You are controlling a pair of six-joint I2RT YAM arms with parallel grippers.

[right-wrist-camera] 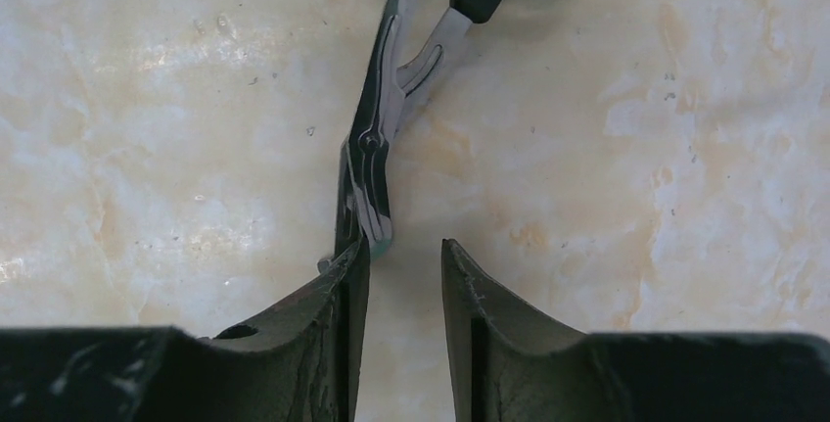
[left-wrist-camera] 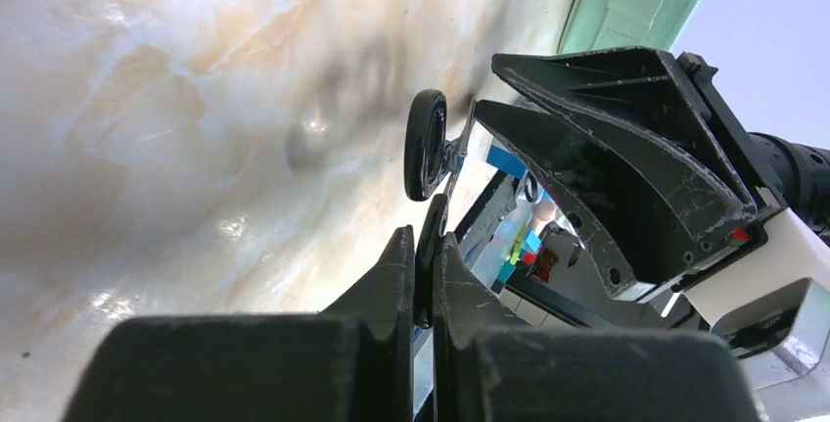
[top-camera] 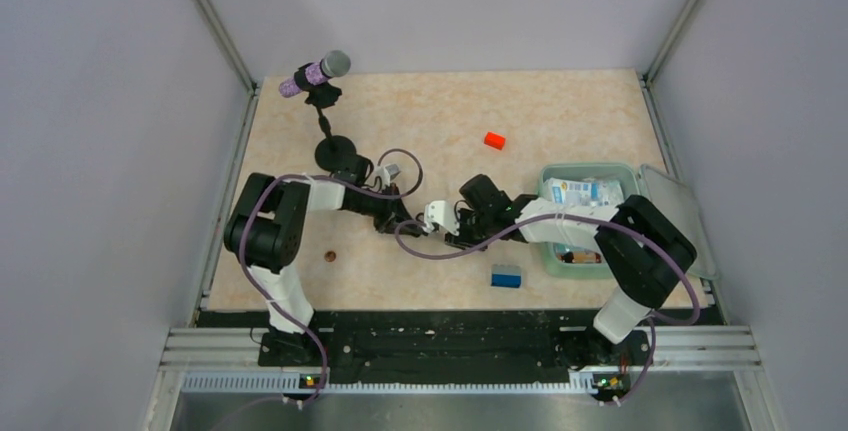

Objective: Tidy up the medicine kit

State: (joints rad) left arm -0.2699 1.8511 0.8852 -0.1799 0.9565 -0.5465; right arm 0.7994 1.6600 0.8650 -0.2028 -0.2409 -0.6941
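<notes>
My left claw (left-wrist-camera: 423, 256) is pinched tight on the black handle of the scissors (left-wrist-camera: 427, 143) — my right claw (right-wrist-camera: 403, 251) gapes partway, gripping nothing, the blade tip touching one fingertip (right-wrist-camera: 352, 270).

In the top view the right arm (top-camera: 640, 246) covers the middle of the medicine kit (top-camera: 600, 165), so what lies there cannot be told. A brown speck (top-camera: 329, 254) on the table (top-camera: 560, 111) is too small to name. The scissors (right-wrist-camera: 372, 163) lose their handle loops to the right wrist view's upper edge. In the left wrist view the left gripper (left-wrist-camera: 423, 246) hides part of one loop, and the coloured bits (left-wrist-camera: 524, 251) behind are blurred.
</notes>
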